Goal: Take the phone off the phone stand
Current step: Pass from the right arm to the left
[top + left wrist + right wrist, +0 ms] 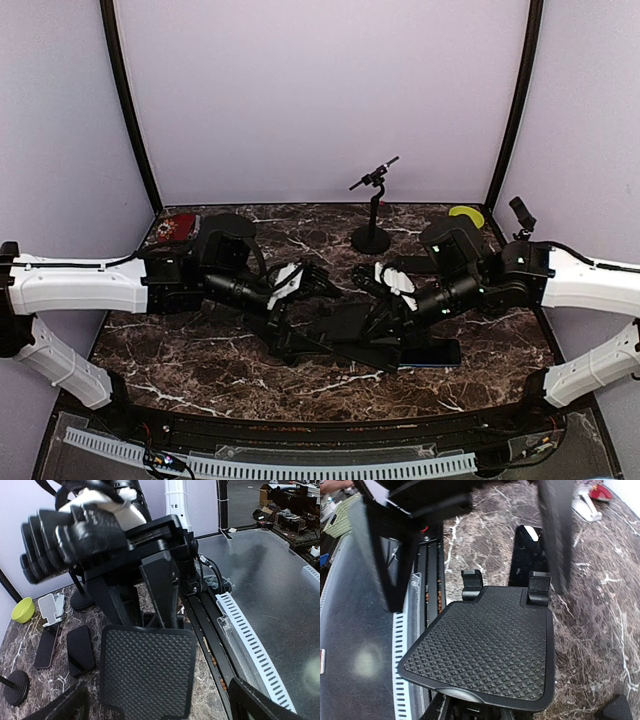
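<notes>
A dark marble tabletop (200,360) fills the space between pale walls. The left arm (80,285) and the right arm (590,280) reach in from either side and meet near the middle.

The black phone stand (340,335) is held at the centre, just in front of both arms. Its textured plate (485,650) is bare, and nothing rests against the two small hooks (538,585) at its edge.

The left end effector (318,281) hangs over the stand. In its wrist view the fingers stand wide apart at the bottom corners, with the plate between and below them, and they grip nothing. The right end effector (368,284) faces it from the other side. Its dark fingers (555,530) are closed at the edge of the plate, with the stand held between them.

The phone (432,353) lies flat on the tabletop, just to the right of the stand's base and off the plate. In the right wrist view it shows beyond the hooks.

A thin pole on a round base (372,238) stands further back. A yellow bowl (466,215) is in the back right corner and a red object (180,227) in the back left corner.
</notes>
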Tool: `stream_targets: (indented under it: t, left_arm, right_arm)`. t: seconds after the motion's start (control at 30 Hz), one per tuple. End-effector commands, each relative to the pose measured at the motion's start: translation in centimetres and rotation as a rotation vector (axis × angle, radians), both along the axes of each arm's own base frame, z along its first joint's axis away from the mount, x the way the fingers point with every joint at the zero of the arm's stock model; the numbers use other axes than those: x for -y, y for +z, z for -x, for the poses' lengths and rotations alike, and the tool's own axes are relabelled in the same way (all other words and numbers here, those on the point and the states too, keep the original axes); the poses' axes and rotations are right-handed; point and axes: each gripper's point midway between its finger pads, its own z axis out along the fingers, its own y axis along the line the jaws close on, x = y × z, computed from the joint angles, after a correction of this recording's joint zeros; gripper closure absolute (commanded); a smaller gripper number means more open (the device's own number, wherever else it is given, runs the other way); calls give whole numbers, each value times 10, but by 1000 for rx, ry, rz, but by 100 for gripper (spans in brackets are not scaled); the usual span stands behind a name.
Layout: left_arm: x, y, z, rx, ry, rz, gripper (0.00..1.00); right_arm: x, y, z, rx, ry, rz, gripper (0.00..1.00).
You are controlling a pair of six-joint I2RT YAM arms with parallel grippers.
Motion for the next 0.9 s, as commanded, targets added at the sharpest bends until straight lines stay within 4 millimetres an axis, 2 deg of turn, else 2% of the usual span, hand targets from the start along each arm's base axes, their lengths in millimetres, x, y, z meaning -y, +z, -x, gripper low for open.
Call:
stream_targets:
  t: [0.0, 0.3, 0.4, 0.53, 0.73, 0.87]
  left_arm:
    - [11, 14, 4, 47, -37, 28, 1]
    - [20, 1, 8, 15, -42, -12, 1]
    - [21, 1, 10, 7, -57, -19, 6]
    - [24, 1, 11, -3, -66, -31, 19]
    - [24, 2, 12, -14, -73, -28, 44]
    - [24, 5, 11, -5, -62, -15, 60]
  right_arm:
    - [-12, 26, 11, 35, 70, -69, 95]
    - [-14, 32, 15, 57, 85, -68, 98]
    - [-14, 33, 15, 60, 89, -68, 98]
    - [-15, 32, 16, 56, 92, -65, 98]
    - [-14, 30, 16, 52, 83, -58, 97]
    - [-13, 32, 15, 56, 72, -68, 88]
